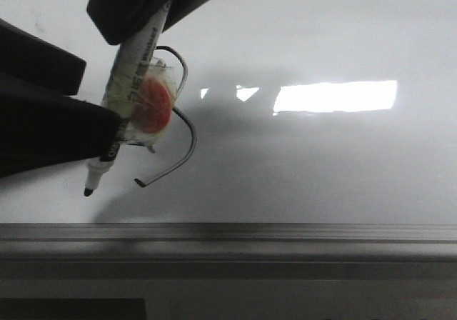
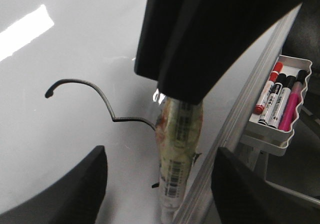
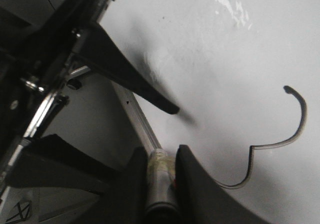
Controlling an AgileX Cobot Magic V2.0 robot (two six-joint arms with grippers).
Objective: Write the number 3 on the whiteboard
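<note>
While the number 3 (image 1: 182, 131) is already lying complete on the whiteboard (image 1: 321, 163) | step: passing the marker (image 1: 125, 98) from the right hand to the left | right hand (image 3: 160, 169) is clamping the marker barrel, angled low over the rail (image 1: 228, 233) | left hand (image 2: 155, 184) is standing open, holding nothing, fingers around the marker

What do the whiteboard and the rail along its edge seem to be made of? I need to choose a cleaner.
The whiteboard: a smooth, glossy white coated panel, since it mirrors a bright rectangular light; the core cannot be told. The rail: probably brushed metal, perhaps aluminium, grey and matte with straight extruded ridges.
</note>
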